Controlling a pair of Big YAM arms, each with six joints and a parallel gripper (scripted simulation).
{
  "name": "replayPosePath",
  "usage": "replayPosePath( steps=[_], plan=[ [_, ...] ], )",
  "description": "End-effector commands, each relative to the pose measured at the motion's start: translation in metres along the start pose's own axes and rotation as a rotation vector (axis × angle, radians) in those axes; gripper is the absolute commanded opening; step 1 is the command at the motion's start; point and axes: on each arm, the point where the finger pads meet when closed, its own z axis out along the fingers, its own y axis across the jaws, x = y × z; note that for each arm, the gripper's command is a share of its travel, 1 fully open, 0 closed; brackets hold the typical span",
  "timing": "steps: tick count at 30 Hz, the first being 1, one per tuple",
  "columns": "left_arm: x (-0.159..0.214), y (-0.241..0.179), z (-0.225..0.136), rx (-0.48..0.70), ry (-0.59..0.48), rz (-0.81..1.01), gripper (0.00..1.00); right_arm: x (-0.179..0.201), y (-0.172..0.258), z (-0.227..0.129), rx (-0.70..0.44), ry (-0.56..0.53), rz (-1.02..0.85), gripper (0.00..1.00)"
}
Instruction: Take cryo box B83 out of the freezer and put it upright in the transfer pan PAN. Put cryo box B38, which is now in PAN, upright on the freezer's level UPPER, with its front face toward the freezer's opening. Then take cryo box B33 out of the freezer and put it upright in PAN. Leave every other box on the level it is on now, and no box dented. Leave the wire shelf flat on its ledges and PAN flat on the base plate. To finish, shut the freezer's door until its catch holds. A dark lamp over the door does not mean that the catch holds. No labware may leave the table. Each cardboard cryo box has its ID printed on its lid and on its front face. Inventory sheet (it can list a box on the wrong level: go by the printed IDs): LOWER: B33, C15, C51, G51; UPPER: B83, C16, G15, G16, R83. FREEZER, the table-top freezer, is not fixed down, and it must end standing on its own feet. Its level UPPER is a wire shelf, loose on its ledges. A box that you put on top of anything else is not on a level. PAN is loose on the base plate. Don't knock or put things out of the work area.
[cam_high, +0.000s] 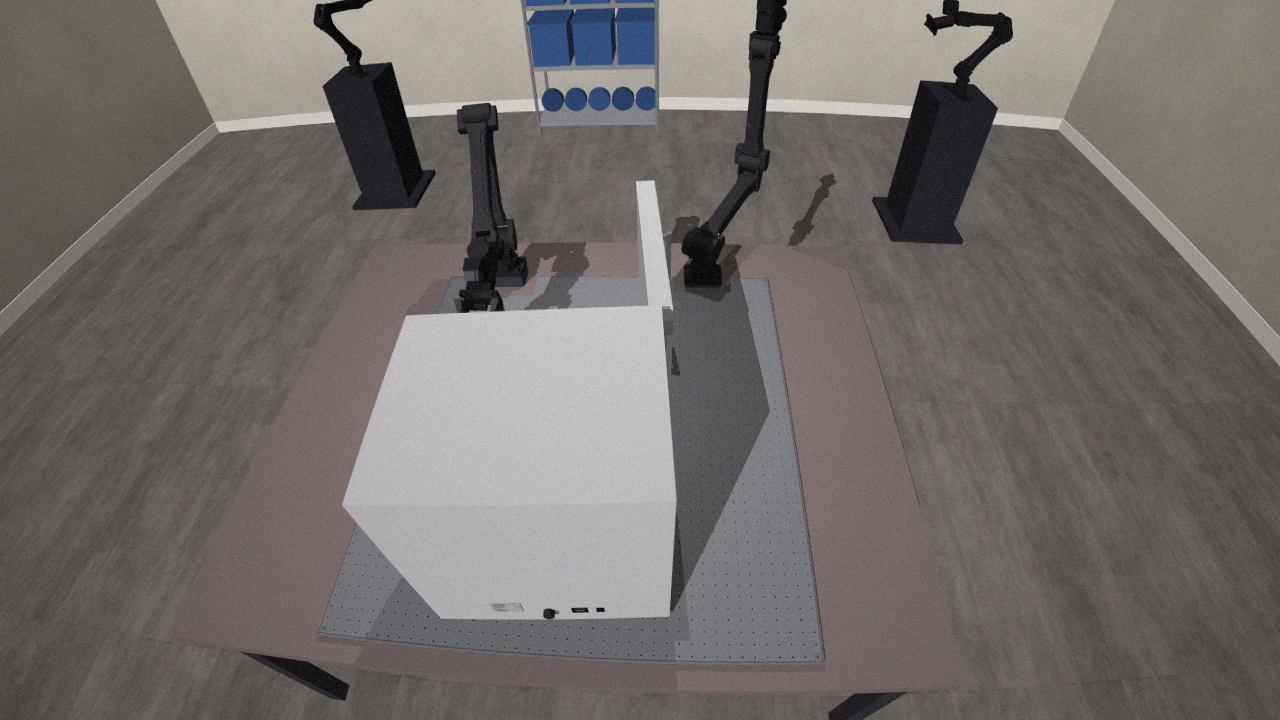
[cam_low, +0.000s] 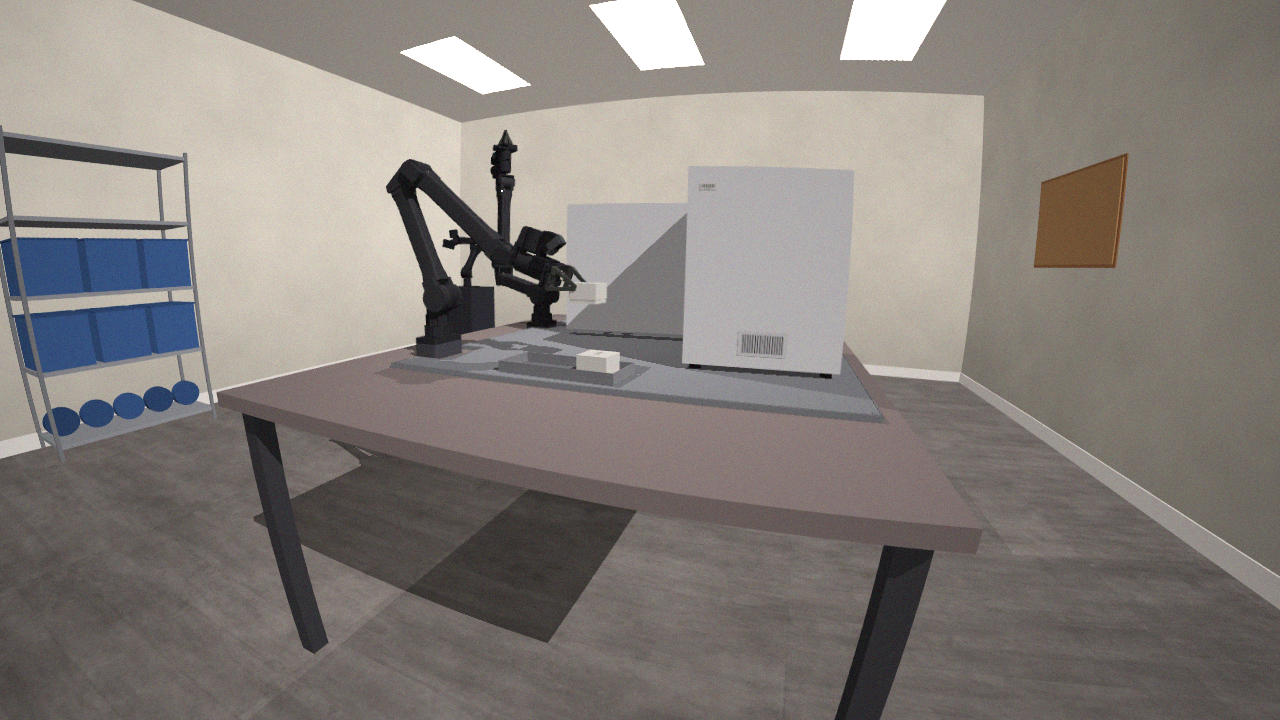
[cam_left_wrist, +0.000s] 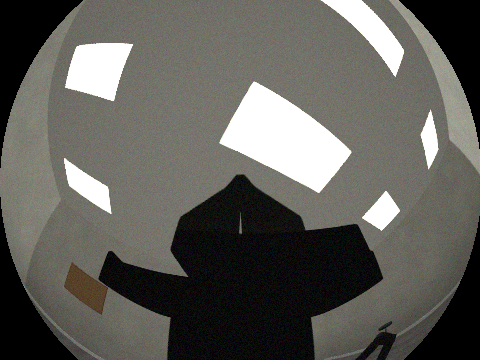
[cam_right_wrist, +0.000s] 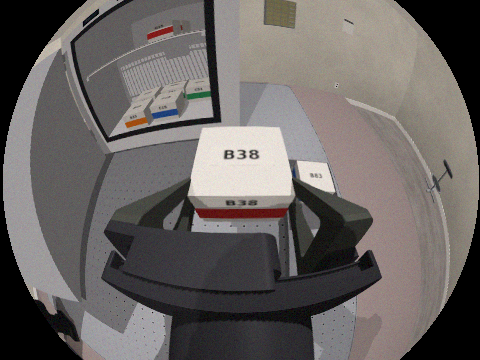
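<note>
My right gripper is shut on cryo box B38, level above the base plate, its red-striped front toward the wrist. B83 sits in PAN. The freezer stands with its door open. Inside, an orange-striped box, likely B33, stands at the lower front. A red-striped box is above the wire shelf; the rest of UPPER is mostly hidden. My left gripper is shut, empty and raised high.
On the lower level, a blue-striped box stands beside the orange-striped one, and a green-striped box stands farther right; more boxes are behind. The open door stands between the two arm bases. The base plate lies under the freezer and PAN.
</note>
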Motion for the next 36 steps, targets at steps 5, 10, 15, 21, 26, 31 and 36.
replayPosePath(
  steps=[5,10,15,21,26,31,36],
  plan=[
    [0.013,0.001,0.001,-0.002,0.037,-0.013,0.0,-0.041,0.023,0.015,-0.013,-0.038,0.017,0.77],
    [0.013,0.001,0.001,-0.002,0.037,-0.013,0.0,-0.052,0.036,0.018,-0.014,-0.038,0.018,0.77],
    [0.013,0.001,0.001,-0.002,0.037,-0.013,0.0,-0.057,0.043,0.02,-0.014,-0.038,0.019,0.77],
    [0.013,0.001,0.001,-0.002,0.037,-0.013,0.0,-0.068,0.056,0.023,-0.025,-0.038,0.016,0.77],
    [0.013,0.001,0.001,-0.002,0.037,-0.013,0.0,-0.078,0.07,0.027,-0.025,-0.039,0.017,0.77],
    [0.013,0.001,0.001,-0.002,0.037,-0.013,0.0,-0.086,0.08,0.029,-0.026,-0.039,0.018,0.77],
    [0.013,0.001,0.001,-0.002,0.037,-0.013,0.0,-0.092,0.087,0.031,-0.036,-0.039,0.015,0.77]
  ],
)
